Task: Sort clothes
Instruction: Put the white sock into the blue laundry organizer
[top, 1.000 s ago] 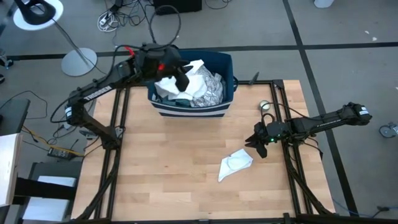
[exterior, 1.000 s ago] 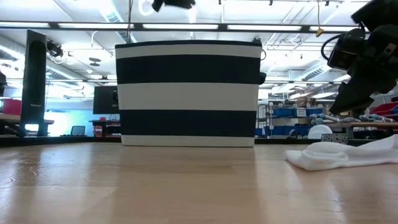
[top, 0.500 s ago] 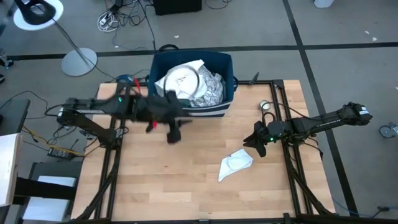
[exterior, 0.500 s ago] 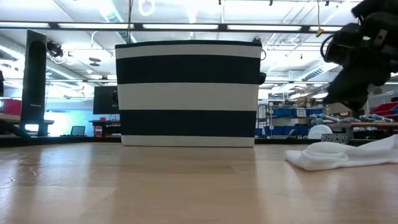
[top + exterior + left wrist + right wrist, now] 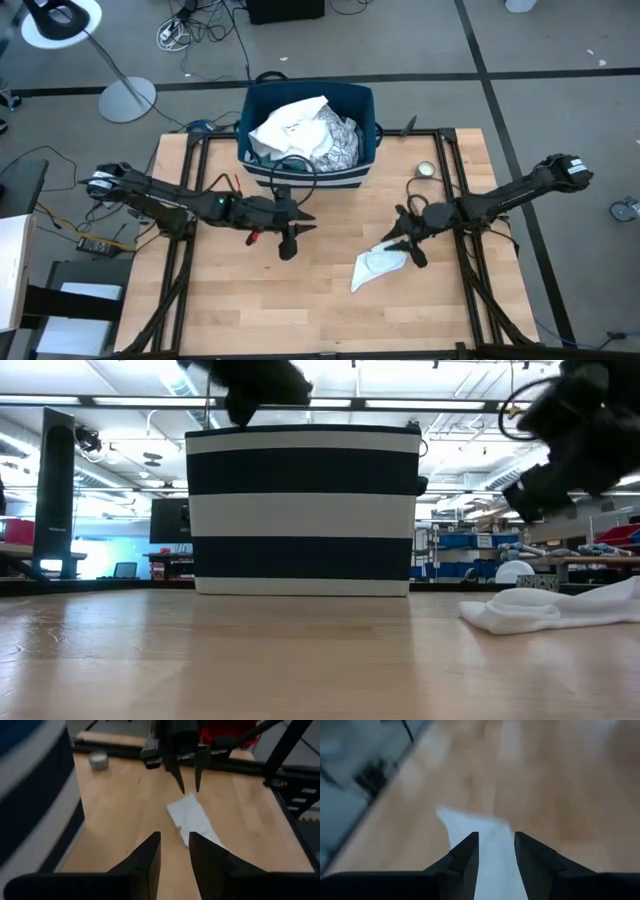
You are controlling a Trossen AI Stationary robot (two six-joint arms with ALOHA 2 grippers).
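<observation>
The pale wooden counter fills the middle of the high view. At its upper centre stands a navy-and-white striped bin heaped with crumpled white and grey-patterned clothes. One limp white cloth lies alone at lower right of centre, its long axis running diagonally from lower left to upper right. The right end effector, fingers apart and empty, hovers at that upper-right tip, so it seems the nearer one for the pickup. The left end effector, also parted and empty, sits left of centre, well apart from the cloth.
</observation>
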